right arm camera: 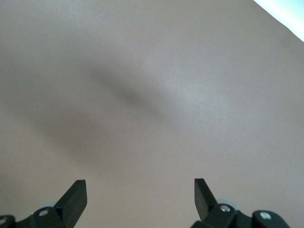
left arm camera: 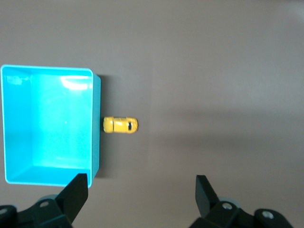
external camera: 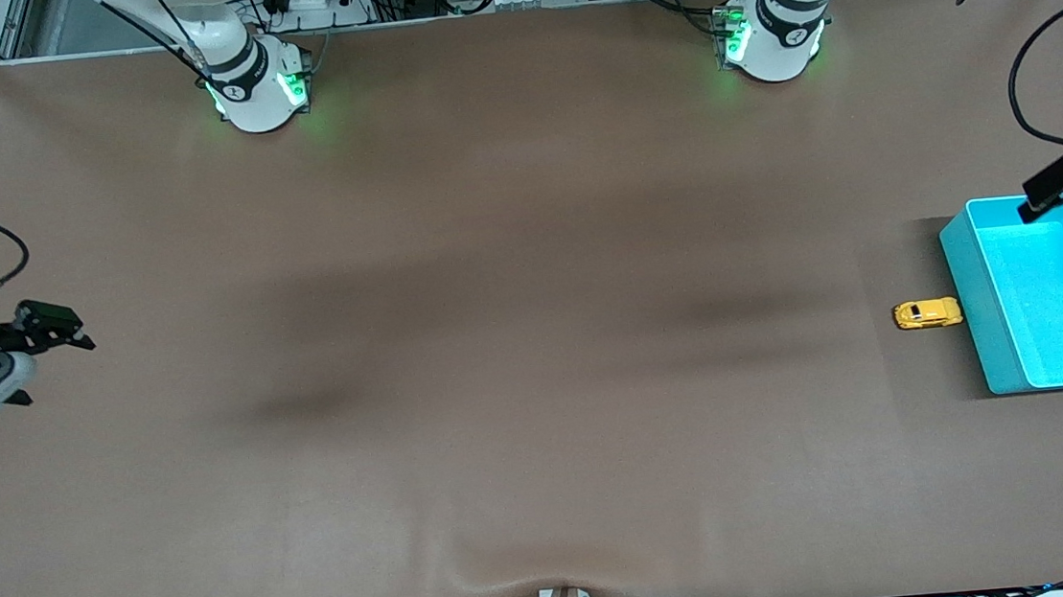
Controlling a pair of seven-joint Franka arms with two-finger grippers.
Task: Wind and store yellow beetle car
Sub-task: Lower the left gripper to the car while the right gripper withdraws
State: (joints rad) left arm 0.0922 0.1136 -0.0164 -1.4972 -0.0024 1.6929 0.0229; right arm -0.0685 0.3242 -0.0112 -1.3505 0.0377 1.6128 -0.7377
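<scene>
Yellow-orange and very small, the yellow beetle car [external camera: 927, 313] sits on its wheels on the brown worktop [external camera: 497, 340], just beside the outer wall of the turquoise bin [external camera: 968, 308], on the side of the bin toward the right arm's end of the worktop. From the left wrist view we cannot tell whether car [left arm camera: 120, 125] and bin [left arm camera: 96, 123] touch or stand slightly apart. The bin holds nothing we can see.

The left tool [left arm camera: 142, 192] hangs above the bin and the car, its fingers spread wide and holding nothing. The right tool [right arm camera: 140, 197] waits well apart from the bin, over bare worktop at the right arm's end, fingers likewise spread and empty.

We judge that the task has not started: the car is neither wound nor stored. The first step is in hand, the approach for a pick. Next, we would bring the left tool down over the car and close on its rounded body. With the bin wall so close, the fingers would do better to span the car along the wall rather than wedge between them.
</scene>
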